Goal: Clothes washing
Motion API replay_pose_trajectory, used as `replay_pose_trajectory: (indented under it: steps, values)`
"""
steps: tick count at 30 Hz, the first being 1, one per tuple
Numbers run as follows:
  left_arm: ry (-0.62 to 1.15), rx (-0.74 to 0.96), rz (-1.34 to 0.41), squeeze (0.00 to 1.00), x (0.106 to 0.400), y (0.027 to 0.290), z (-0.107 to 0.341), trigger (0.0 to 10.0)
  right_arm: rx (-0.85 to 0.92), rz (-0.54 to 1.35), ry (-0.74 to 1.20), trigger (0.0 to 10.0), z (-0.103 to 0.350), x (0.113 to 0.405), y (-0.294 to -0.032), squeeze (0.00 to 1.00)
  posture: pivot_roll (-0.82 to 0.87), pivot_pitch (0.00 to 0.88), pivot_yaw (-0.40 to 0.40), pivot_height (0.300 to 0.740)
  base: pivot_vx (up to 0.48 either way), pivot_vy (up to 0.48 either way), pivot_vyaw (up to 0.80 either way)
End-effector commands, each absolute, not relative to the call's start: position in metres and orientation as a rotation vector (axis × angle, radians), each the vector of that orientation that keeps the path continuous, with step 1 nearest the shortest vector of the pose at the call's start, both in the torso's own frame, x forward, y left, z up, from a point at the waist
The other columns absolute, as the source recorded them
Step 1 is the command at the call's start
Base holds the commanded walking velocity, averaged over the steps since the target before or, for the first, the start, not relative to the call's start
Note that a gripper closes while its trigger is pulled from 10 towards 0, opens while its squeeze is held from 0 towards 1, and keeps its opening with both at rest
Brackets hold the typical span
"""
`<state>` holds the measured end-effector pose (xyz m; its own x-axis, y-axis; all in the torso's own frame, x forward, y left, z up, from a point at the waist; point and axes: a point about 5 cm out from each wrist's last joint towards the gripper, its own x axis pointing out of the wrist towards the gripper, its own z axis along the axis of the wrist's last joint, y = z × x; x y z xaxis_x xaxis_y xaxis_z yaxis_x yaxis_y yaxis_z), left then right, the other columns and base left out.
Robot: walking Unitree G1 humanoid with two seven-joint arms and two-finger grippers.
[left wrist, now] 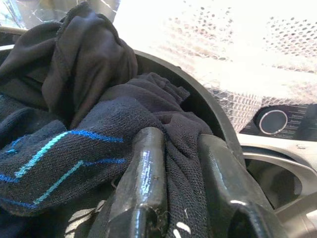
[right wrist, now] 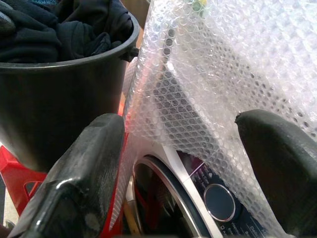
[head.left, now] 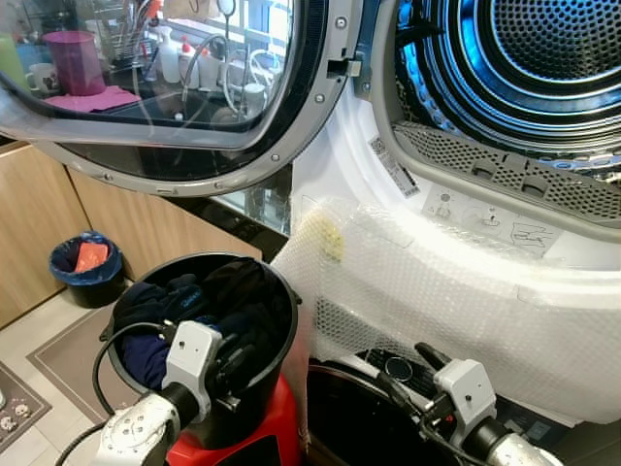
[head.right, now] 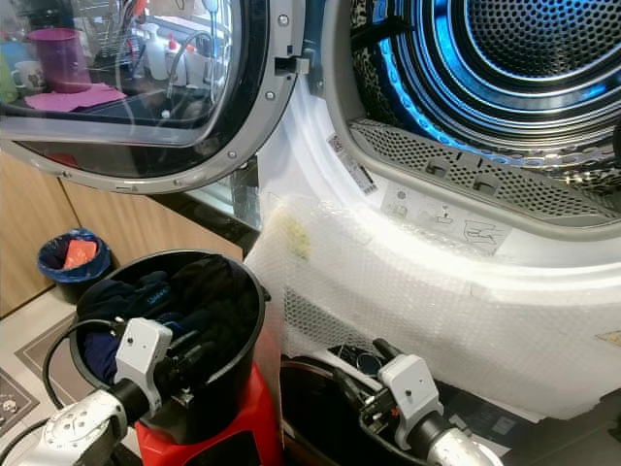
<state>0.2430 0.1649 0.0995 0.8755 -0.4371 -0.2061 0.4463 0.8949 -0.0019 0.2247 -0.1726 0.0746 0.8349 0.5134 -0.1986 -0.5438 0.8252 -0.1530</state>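
Pincer on my left (left wrist: 173,173) is down inside the black bucket (head.left: 277,291), its two fingers (left wrist: 141,168) clenched on a fold of dark sock with blue stripes (left wrist: 59,158). Just beyond, toward 12 o'clock, more dark clothes (head.left: 209,291) lie heaped in the same bucket, which sits on a red stool (head.left: 277,427). My right pincer (right wrist: 188,163) hangs released, fingers spread wide, low in front of the lower machine's dial (right wrist: 218,201) and a hanging sheet of bubble wrap (head.left: 437,301); it grips nothing.

Farther off, at about 1 o'clock and well above the bucket, the drum (head.left: 524,58) stands open, lit blue, its door (head.left: 175,97) swung out over the bucket at 11 o'clock. A small blue bin (head.left: 87,267) rests on the floor at 10 o'clock.

What matters, I judge: the load is at my left pincer, and the drum mouth lies up and to the right of it, so the left arm is the nearer one to lift the sock clear of the rim and carry it across, under the door's edge.
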Motion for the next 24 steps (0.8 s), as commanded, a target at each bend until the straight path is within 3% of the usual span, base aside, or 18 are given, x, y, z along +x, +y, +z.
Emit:
replay_pose_trajectory:
  steps: [1, 7, 11, 22, 23, 24]
  values:
    - [0.215, 0.024, -0.512, 0.00, 0.239, 0.155, 0.100, 0.0, -0.215, 0.568, 0.148, 10.0, 0.076, 0.226, -0.172, 0.00, 0.07, 0.040, -0.078, 0.740, 0.000, 0.000, 0.00]
    - [0.200, -0.001, -0.586, 0.00, 0.233, 0.152, 0.112, 0.0, -0.217, 0.571, 0.147, 10.0, 0.075, 0.227, -0.171, 0.00, 0.07, 0.033, -0.079, 0.740, 0.000, 0.000, 0.00]
    - [0.207, 0.012, -0.727, 0.00, 0.223, 0.153, 0.126, 0.0, -0.219, 0.577, 0.145, 10.0, 0.075, 0.228, -0.170, 0.00, 0.07, 0.027, -0.081, 0.740, 0.000, 0.000, 0.00]
    - [0.250, 0.032, -0.790, 0.00, 0.216, 0.157, 0.140, 0.0, -0.219, 0.584, 0.145, 10.0, 0.075, 0.230, -0.169, 0.00, 0.08, 0.027, -0.085, 0.740, 0.000, 0.000, 0.00]
    - [0.262, 0.036, -0.795, 0.00, 0.215, 0.158, 0.139, 0.3, -0.219, 0.584, 0.145, 10.0, 0.075, 0.230, -0.169, 0.00, 0.08, 0.027, -0.085, 0.740, 0.000, 0.000, 0.00]
    - [0.291, 0.055, -0.808, 0.00, 0.213, 0.157, 0.135, 5.9, -0.219, 0.584, 0.146, 10.0, 0.074, 0.230, -0.169, 0.00, 0.08, 0.027, -0.085, 0.740, 0.000, 0.000, 0.00]
